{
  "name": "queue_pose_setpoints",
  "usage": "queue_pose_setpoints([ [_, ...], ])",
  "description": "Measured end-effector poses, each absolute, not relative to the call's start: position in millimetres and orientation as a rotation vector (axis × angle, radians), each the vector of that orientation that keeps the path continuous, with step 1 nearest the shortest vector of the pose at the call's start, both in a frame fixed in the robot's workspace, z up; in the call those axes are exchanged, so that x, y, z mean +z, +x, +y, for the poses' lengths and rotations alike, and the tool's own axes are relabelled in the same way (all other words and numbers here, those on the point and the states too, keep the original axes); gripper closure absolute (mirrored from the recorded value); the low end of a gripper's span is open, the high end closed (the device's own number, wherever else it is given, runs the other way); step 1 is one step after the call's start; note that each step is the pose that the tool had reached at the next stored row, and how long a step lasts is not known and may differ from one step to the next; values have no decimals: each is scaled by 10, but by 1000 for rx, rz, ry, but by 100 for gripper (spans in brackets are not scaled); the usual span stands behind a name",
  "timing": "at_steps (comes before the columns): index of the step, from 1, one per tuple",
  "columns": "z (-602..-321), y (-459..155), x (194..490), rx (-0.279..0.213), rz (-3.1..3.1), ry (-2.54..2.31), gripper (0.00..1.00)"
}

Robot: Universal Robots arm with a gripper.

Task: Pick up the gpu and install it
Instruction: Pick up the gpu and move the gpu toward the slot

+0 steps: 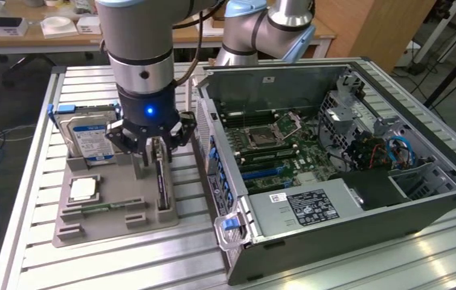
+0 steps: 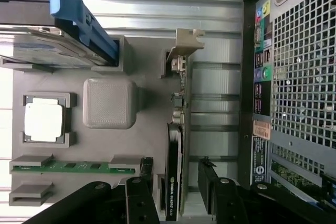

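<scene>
**Bench stock, as seen from above**

1. Gripper: hanging off the arm and pointing straight down over the grey holder tray. Jaws are standing wide apart, straddling the gpu. In the wrist view one finger is sitting on each side of the card, w/ a gap showing on both sides. It is gripping nothing.
2. Gpu: thin black card, standing on edge in a tray slot, along the tray side nearest the computer case. Its silvery bracket is sitting at the end nearer the hard drive.
3. Hard drive: silver box w/ blue-white label, standing upright in its tray slot, blue rail along one edge.
4. Processor: small square silver chip, lying flat in a square pocket of the tray, well apart from the gpu.
5. Memory stick: green strip, resting between two small tray supports, near the processor.
6. Computer case: lying w/ its open side up, just beside the tray on the exterior view's right. The motherboard is showing inside.
7. Table: slatted aluminium top, carrying the tray and case.
</scene>
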State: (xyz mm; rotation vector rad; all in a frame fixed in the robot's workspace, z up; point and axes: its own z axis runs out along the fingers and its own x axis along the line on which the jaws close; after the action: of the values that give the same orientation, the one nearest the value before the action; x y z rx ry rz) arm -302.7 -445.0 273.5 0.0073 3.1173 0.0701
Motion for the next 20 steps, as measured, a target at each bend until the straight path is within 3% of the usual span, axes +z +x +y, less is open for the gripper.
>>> queue_pose_setpoints([
  [20, -4452, -3027, 2557, 69, 3117, 7, 53],
])
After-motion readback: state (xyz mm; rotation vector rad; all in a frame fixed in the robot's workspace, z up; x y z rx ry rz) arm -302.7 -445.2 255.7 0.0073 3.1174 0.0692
